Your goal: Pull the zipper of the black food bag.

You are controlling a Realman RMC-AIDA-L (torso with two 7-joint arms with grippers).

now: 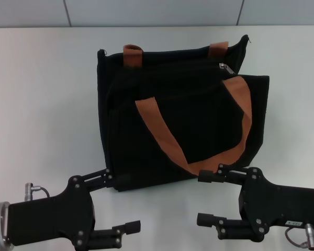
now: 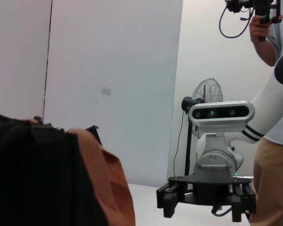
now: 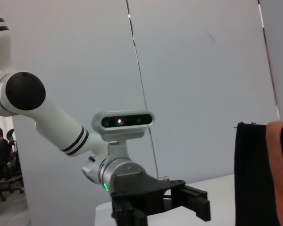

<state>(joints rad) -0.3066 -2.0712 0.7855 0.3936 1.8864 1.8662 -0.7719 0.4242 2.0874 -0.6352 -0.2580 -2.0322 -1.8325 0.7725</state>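
- Nearest to me, I have the left tool [image 1: 120, 201] low at the near left, its two black fingers spread wide and pinching nothing. Its upper finger [image 1: 97, 178] reaches toward the bag's near left corner, and I cannot tell whether it touches the fabric.
- At the near right I have the right tool [image 1: 208, 198], its black fingers also spread apart and empty. Its upper finger [image 1: 220, 174] lies just at the bag's near edge, beside the bottom of the strap loop.
- Both tools sit over the white counter [image 1: 42, 104], pointing inward at each other.
- Beyond them, in the middle of the counter, I see the large boxy black fabric food bag [image 1: 172, 104], its flat front pocket facing up toward my head camera.
- One brown-orange webbing strap handle [image 1: 162, 133] lies looped across the bag's front; the second strap [image 1: 132, 55] shows as two short pieces at the far edge.
- Farther still, the small silver metal zipper pull tab [image 1: 226, 68] sits at the far right end of the black zipper track, well away from both tools.
- In the left wrist view I also catch a standing fan [image 2: 205, 96] and a person [image 2: 273, 94] in the background.
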